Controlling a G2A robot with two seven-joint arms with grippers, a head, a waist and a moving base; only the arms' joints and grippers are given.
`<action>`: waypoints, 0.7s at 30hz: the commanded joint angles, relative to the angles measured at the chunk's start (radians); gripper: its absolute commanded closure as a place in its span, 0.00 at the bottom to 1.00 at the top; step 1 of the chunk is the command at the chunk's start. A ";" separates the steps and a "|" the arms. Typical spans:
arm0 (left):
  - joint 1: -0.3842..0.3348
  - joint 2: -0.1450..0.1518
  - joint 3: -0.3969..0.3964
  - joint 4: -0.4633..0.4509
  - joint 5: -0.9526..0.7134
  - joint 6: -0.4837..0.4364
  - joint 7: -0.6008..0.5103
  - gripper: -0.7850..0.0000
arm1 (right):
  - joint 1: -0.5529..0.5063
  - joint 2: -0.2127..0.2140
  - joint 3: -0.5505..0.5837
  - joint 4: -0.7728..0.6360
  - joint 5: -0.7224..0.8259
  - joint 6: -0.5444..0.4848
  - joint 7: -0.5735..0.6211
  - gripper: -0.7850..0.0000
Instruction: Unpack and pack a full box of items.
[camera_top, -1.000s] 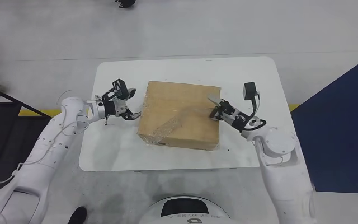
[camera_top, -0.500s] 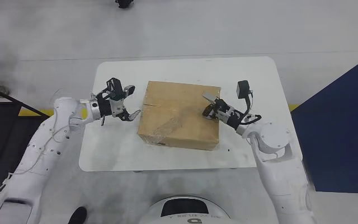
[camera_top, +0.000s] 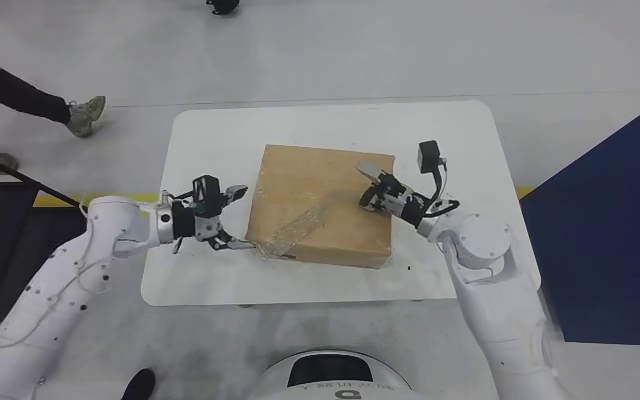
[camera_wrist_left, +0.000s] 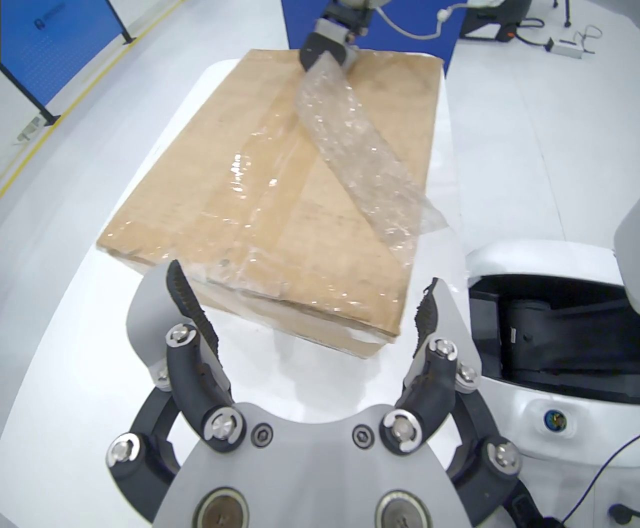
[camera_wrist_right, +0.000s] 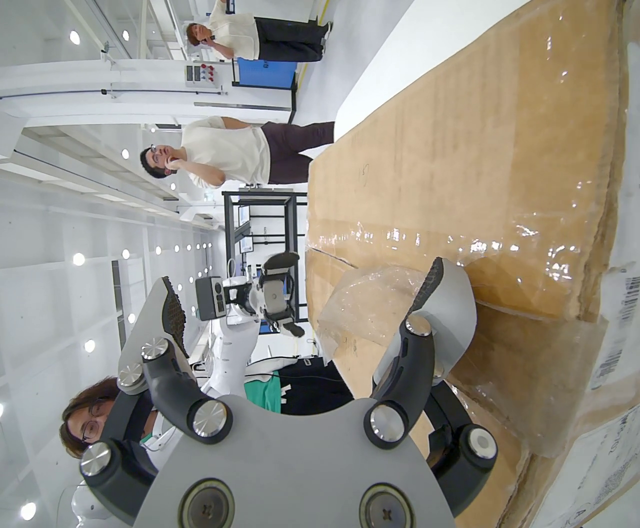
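The left end effector (camera_top: 238, 216) is held level above the counter (camera_top: 200, 140), jaws spread wide and empty, with the box (camera_top: 310, 185) just ahead of it. The right end effector (camera_top: 370, 190) reaches in low over the box top, jaws apart, and a loose plastic strip (camera_top: 305, 222) touches one finger (camera_wrist_right: 440, 295).

Matt brown cardboard box (camera_top: 320, 205) under glossy clear tape (camera_wrist_left: 250, 165) (one crinkled plastic strip (camera_wrist_left: 350, 150) loose), on a smooth white table (camera_top: 200, 270).

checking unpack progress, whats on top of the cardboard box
A crinkled clear plastic strip lies across the closed box, the right hand at its end. Its contents are covered.
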 joint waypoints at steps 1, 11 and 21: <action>0.016 0.026 0.006 -0.022 0.067 0.000 0.061 0.00 | 0.007 0.001 -0.007 0.004 0.000 0.001 0.001 0.00; 0.054 0.109 0.018 -0.047 0.338 0.000 0.356 0.00 | 0.023 0.009 -0.022 0.015 0.006 0.004 -0.005 0.00; 0.060 0.086 0.071 -0.130 0.413 0.185 0.271 0.00 | 0.010 0.017 -0.021 0.002 0.014 0.002 -0.023 0.00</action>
